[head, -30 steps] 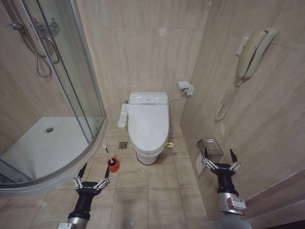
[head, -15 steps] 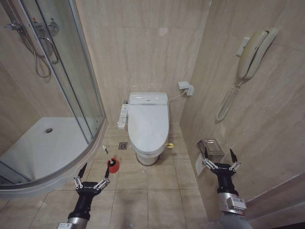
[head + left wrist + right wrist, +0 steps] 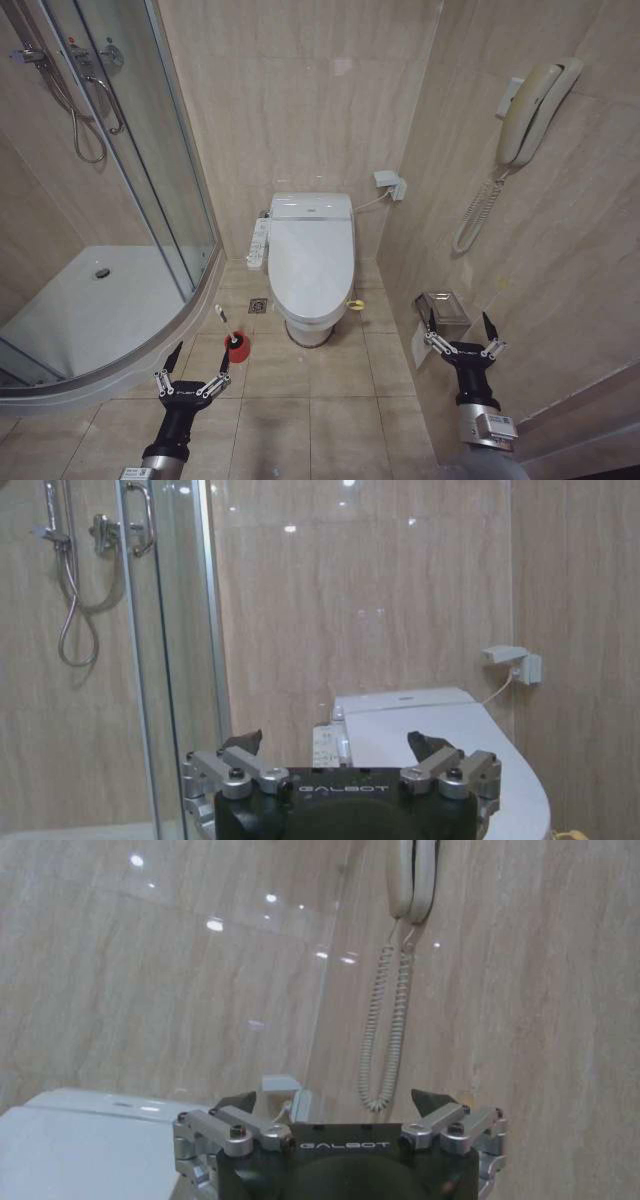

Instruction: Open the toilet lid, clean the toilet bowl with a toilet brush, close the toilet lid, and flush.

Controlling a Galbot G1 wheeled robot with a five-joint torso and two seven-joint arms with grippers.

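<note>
Toilet lid (image 3: 312, 262) down, left gripper (image 3: 192, 370) and right gripper (image 3: 462, 331) low — jaws spread wide, empty.

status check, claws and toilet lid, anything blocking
Left claw open, low by the toilet brush, holding nothing. Right claw open, near the right wall. Toilet lid down, untouched. Floor tiles before the toilet bare.

I see a glossy white plastic toilet lid (image 3: 312, 262), polished stone-look wall tiles (image 3: 300, 90), and a clear glass shower door (image 3: 130, 150).
</note>
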